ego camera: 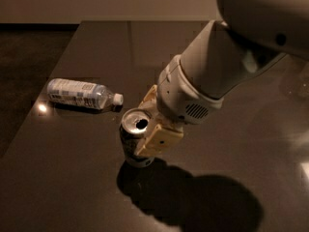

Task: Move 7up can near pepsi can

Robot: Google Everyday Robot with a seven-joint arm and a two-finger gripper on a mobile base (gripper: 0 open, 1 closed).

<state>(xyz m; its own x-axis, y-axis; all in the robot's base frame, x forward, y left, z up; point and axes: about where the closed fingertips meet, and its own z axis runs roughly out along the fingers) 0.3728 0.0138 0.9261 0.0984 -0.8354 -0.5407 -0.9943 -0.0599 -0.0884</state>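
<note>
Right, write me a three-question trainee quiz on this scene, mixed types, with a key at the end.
1. True or false: the clear plastic water bottle stands upright.
2. Where is the gripper? A: at the silver-topped aluminium drink can. B: above the bottle. C: beyond the edge of the dark glossy table.
3. Fill in: the can's top faces up, so the can is ____.

Key: 1 false, it lies on its side; 2 A; 3 upright.
</note>
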